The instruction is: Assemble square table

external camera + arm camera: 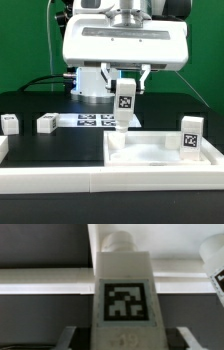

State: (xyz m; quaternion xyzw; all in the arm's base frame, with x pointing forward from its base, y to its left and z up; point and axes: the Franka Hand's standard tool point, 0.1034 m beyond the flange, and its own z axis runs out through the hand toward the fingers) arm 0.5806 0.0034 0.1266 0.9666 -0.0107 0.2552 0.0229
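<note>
The tool grips one upright leg, its lower end near the tabletop rim beneath. A second leg seems fitted, on the exterior view's right of the tool. Two loose legs lie opposite on the black surface. Green backdrop behind.

White boxy arm housing, round grey metal collar, slim pale-fingered claw

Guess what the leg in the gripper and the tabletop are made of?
The leg: likely matte white plastic, uniform colour and no grain or glare; its black-and-white tag looks printed and stuck on. The tabletop: apparently the same matte white plastic, evenly white with a moulded raised rim. Exact plastic can't be told.
</note>
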